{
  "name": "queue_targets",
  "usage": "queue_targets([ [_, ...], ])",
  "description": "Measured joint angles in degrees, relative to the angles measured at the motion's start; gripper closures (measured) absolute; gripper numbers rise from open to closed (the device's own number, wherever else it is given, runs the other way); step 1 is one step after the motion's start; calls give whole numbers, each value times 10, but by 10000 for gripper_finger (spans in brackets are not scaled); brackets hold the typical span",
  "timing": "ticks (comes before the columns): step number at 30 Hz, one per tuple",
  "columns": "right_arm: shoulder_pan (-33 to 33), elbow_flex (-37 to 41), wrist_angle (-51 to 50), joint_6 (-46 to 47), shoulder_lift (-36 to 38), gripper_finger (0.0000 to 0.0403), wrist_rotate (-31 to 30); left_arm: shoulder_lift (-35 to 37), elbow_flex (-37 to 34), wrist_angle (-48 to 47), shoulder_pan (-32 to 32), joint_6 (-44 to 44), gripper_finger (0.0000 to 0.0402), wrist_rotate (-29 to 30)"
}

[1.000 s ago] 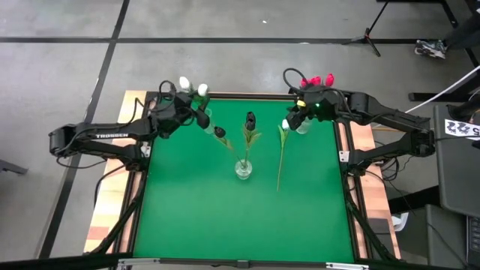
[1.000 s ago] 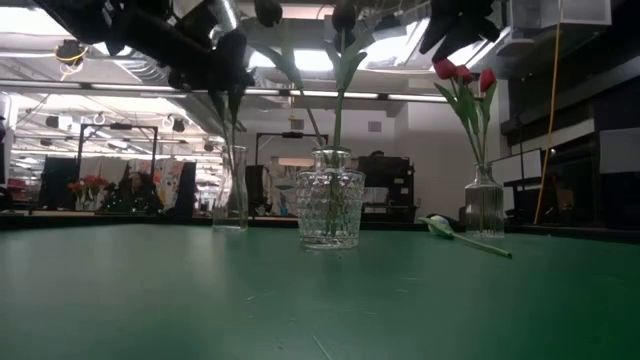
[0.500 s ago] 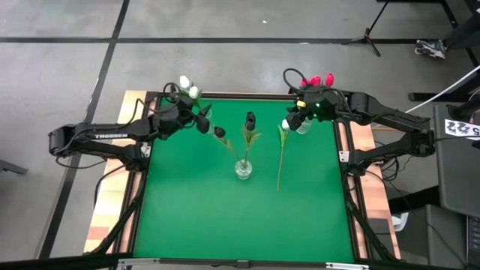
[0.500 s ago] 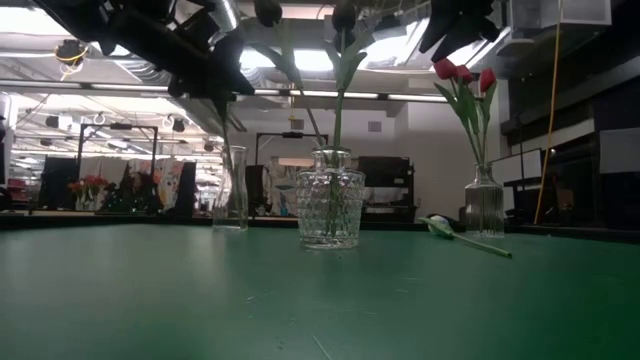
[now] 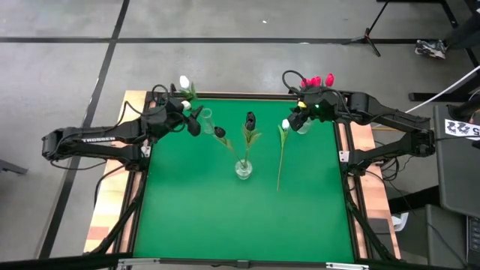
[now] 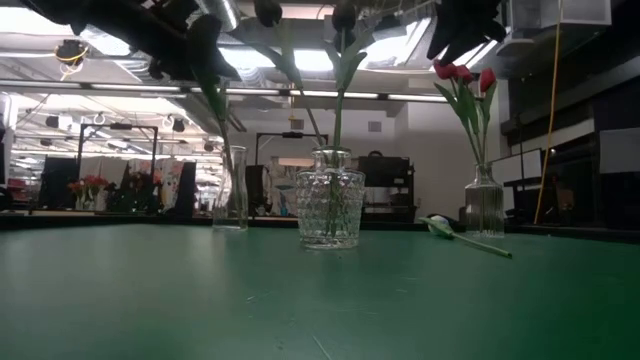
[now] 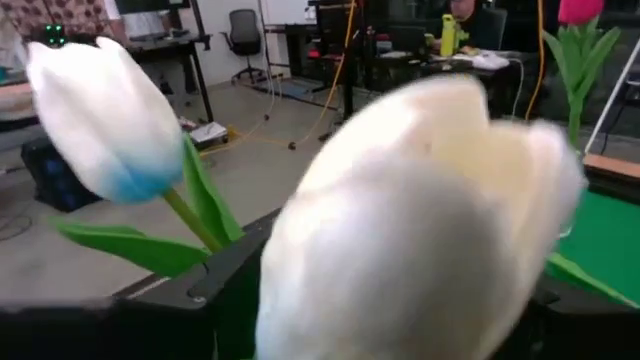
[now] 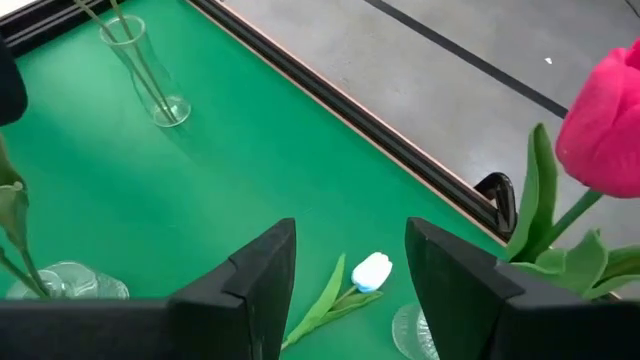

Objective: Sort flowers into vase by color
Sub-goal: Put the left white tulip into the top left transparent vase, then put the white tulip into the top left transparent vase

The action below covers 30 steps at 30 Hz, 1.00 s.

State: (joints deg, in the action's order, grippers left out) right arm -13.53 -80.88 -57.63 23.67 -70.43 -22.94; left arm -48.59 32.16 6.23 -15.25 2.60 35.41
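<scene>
You are working in a robotics lab set in a large open workspace: two dark arms stand at a green table (image 5: 225, 217) framed in black, on a bare grey concrete floor (image 5: 225, 60) marked with dark lines. Look level across the table and you see strip ceiling lights (image 6: 300, 95), desks and shelving with equipment behind. Past the left wrist you see an office chair (image 7: 243, 30), cables on the floor and cluttered desks.

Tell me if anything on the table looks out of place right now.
One white tulip lies flat on the green table beside the pink tulips' vase, not in any vase. The other flowers visible stand in vases or near the left gripper.
</scene>
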Motion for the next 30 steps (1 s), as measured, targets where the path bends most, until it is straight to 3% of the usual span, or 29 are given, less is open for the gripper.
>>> queue_targets([
  [23, 0, 0, 1, 4, 0, 212, -10, 92, 0, 10, 0, -72, 149, -21],
  [30, 0, -1, -13, 101, -28, 212, -24, 137, 0, 58, 0, -90, 149, -21],
])
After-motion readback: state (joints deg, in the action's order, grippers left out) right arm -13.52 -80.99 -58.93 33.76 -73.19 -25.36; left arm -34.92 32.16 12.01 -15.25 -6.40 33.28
